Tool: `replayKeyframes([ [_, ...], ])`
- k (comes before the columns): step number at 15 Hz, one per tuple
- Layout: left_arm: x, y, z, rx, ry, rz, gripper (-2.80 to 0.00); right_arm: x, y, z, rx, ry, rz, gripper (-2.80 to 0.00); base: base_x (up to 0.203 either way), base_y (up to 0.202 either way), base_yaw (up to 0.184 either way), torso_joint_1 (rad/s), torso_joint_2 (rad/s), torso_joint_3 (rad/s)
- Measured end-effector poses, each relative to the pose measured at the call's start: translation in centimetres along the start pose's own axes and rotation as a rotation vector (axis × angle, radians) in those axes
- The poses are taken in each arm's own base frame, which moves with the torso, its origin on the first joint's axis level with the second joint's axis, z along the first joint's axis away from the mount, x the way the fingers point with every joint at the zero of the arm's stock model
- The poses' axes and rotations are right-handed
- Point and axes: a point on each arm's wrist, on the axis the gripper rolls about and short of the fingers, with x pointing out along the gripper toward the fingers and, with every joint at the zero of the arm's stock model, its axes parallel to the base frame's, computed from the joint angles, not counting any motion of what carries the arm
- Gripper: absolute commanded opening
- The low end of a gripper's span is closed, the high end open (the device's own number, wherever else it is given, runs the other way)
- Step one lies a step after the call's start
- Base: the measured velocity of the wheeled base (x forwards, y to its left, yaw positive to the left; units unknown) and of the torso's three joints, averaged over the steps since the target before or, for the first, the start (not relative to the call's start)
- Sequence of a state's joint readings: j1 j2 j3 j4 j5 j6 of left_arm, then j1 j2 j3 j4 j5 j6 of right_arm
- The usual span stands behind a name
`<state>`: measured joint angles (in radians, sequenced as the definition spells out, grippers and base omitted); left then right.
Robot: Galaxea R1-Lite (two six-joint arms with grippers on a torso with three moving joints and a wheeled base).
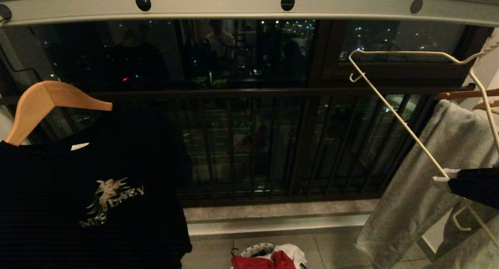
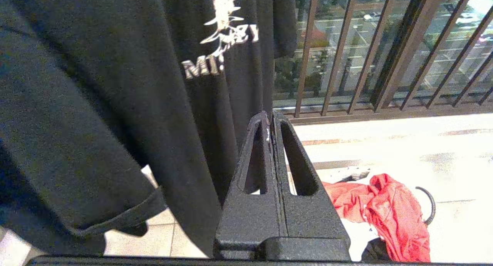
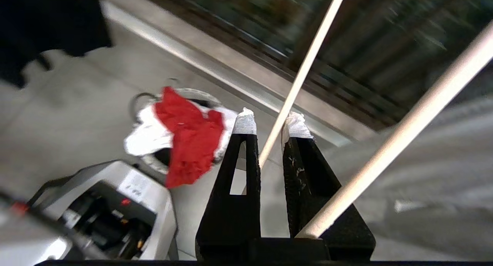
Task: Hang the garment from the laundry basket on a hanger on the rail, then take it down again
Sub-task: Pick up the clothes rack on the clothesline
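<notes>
The right tool (image 3: 267, 133) had its taped tips set narrowly apart around a thin bar of the white wire hanger (image 1: 393, 113), the wire running between the two fingers; whether they actually pinched it could not be told. In the head view that hanger hung tilted at the right, its neck up by the rail (image 1: 249, 7), beside a grey garment (image 1: 421, 183). The left tool (image 2: 272, 121) sat fully closed on nothing, next to the black T-shirt (image 1: 89, 191) on the wooden hanger (image 1: 43, 103). And down on the tiled floor, the red T-shirt (image 1: 269, 261) lay crumpled over the laundry basket (image 3: 169, 169), on top of a white cloth (image 3: 148, 137), well below both hangers.
</notes>
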<state>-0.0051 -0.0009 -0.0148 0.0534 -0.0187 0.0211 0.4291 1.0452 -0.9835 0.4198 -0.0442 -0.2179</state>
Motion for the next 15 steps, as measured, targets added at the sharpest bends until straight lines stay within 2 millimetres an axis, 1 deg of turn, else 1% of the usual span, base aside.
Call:
replayKeyframes([
  [4,0.0,0.0,0.0,0.0,0.0,0.0,-2.8,-1.9,0.7,-1.7,-0.015,-0.066,0.165,-2.8,0.0,0.0,0.0,0.0,0.0,0.0],
  [8,0.0,0.0,0.0,0.0,0.0,0.0,-2.8,-2.7,1.1,-2.7,-0.019,-0.101,0.274,-2.8,0.0,0.0,0.0,0.0,0.0,0.0],
  [10,0.0,0.0,0.0,0.0,0.0,0.0,-2.8,-2.6,1.4,-3.4,-0.019,-0.094,0.32,-2.8,0.0,0.0,0.0,0.0,0.0,0.0],
  [12,0.0,0.0,0.0,0.0,0.0,0.0,-2.8,-2.2,1.8,-4.5,-0.025,-0.073,0.386,-2.8,0.0,0.0,0.0,0.0,0.0,0.0],
  [15,0.0,0.0,0.0,0.0,0.0,0.0,-2.8,-1.6,2.2,-5.6,-0.073,-0.064,0.438,-2.8,0.0,0.0,0.0,0.0,0.0,0.0],
])
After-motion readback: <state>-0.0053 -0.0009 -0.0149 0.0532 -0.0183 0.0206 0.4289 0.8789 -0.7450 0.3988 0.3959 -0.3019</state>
